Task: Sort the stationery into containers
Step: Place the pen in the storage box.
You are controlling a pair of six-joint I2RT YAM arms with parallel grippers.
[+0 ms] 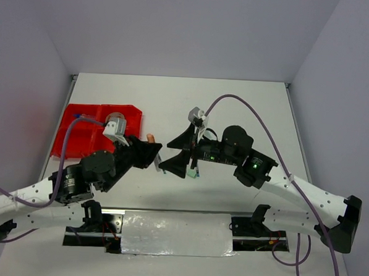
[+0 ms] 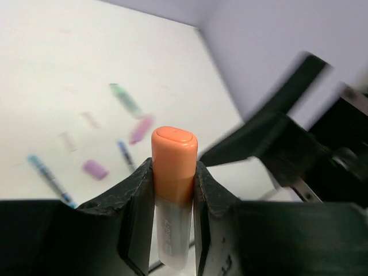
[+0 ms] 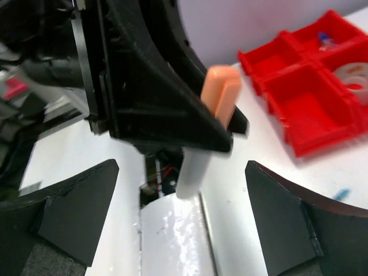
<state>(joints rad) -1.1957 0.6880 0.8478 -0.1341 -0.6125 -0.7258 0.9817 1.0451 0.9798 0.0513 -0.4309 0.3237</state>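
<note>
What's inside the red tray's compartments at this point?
In the right wrist view, the red tray holds a tape roll in one compartment and a blue pen in another; the nearest looks bare. From above, the left arm covers part of the tray.
</note>
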